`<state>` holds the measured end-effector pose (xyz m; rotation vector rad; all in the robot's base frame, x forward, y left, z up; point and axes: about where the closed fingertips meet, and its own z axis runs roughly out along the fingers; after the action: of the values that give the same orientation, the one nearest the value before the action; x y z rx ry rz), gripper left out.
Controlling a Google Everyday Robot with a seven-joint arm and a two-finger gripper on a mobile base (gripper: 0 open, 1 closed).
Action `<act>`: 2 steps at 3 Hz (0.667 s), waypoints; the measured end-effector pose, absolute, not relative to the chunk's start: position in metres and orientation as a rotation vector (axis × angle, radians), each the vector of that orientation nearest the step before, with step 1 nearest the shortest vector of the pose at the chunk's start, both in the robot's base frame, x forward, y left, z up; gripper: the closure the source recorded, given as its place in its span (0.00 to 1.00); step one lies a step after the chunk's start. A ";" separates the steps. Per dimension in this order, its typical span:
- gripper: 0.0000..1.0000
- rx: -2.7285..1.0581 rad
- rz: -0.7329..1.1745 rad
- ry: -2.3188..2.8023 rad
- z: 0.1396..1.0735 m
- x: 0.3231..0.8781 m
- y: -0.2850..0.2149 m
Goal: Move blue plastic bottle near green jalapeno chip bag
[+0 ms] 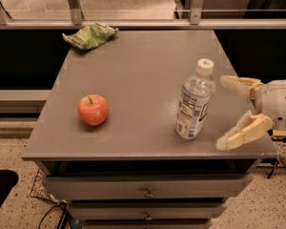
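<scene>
From where I stand, the grey counter (143, 66) carries three things. The blue plastic bottle (194, 104) stands upright on the right half, towards the front edge. Its white cap is on and its printed label wraps the lower part of the clear body.

The green jalapeno chip bag (89, 36) lies crumpled at the far left corner, well apart from the bottle, with nearly the whole counter top between them. A red apple (93, 109) sits on the left side near the front, stem up, about level with the bottle's base and also well apart from it.

The gripper (224, 112) reaches in from the right at the counter's right edge, just beside the bottle. Its jaws are spread wide and hold nothing. One pale finger (238, 86) angles towards the far side and the other points left and towards the front, so the gap between them faces the bottle. Neither finger touches the bottle, and a strip of bare counter shows between the fingertips and the plastic. I cannot tell whether the nearer finger rests on the surface or hangs just above it. The white wrist housing (279, 104) sits behind the fingers, off the counter's side.

Below the top there are drawers (148, 185) with small round knobs.
</scene>
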<state>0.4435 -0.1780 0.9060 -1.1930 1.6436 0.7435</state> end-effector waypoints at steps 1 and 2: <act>0.00 -1.206 0.759 1.584 0.906 0.450 -0.158; 0.00 -1.211 0.774 1.526 0.909 0.456 -0.143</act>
<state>0.4565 -0.1426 0.9085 -1.2112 1.5261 0.7741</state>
